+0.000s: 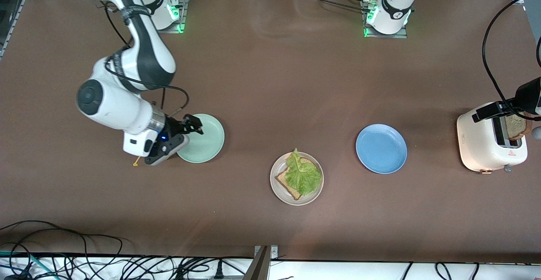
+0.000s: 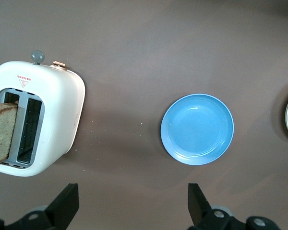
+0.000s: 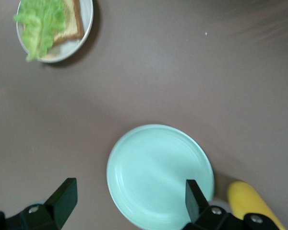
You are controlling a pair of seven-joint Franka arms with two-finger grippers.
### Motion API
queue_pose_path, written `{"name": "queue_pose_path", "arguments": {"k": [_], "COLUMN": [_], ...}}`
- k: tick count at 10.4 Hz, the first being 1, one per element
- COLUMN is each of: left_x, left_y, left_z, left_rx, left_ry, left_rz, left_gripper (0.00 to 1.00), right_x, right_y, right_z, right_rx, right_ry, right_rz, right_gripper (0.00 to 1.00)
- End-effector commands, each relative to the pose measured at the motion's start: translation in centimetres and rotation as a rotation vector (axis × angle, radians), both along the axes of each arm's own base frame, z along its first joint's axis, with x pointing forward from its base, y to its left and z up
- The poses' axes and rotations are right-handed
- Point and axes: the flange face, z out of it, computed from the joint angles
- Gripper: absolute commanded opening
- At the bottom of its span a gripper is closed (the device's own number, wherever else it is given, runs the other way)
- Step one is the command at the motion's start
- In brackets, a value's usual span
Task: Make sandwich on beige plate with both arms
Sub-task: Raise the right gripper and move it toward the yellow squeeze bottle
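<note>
Fingers wide on both: right gripper over mint-green plate; its wrist view shows yellow bottle.

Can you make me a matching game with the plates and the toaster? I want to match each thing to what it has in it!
Things:
1. beige plate
2. blue plate
3. toaster

What it has:
A. a slice of toast sticking up from a slot
B. nothing on it
C. a slice of toast with a lettuce leaf on top

Pairs: 1-C, 2-B, 3-A
</note>
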Motion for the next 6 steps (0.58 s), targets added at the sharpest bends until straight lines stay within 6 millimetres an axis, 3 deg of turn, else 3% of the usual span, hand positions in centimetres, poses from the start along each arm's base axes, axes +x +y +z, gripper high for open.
{"name": "queue_pose_path", "arguments": {"k": [1,4,6], "left_x": [-0.5,-0.5,-0.5], "left_y": [-0.1,-0.1,-0.1], "left_z": [0.4,0.3,0.3], "left_rx": [0.013,0.013,0.013], "left_ry": [0.004,0.006,0.006], "left_rz": [-0.014,-0.014,-0.014], "left_gripper": [1.0,1.0,1.0], "right_x": [-1.3,-0.9,-0.8], "right_y": [-6.5,-14.4,-18.2], "right_z": [1.2,0.4,-1.2], "right_rx": [0.016,0.047,0.089], "right_ry": [-0.009,-0.032,-0.047], "right_rz": [0.153,0.33,0.436], "right_gripper": [1.0,1.0,1.0]}}
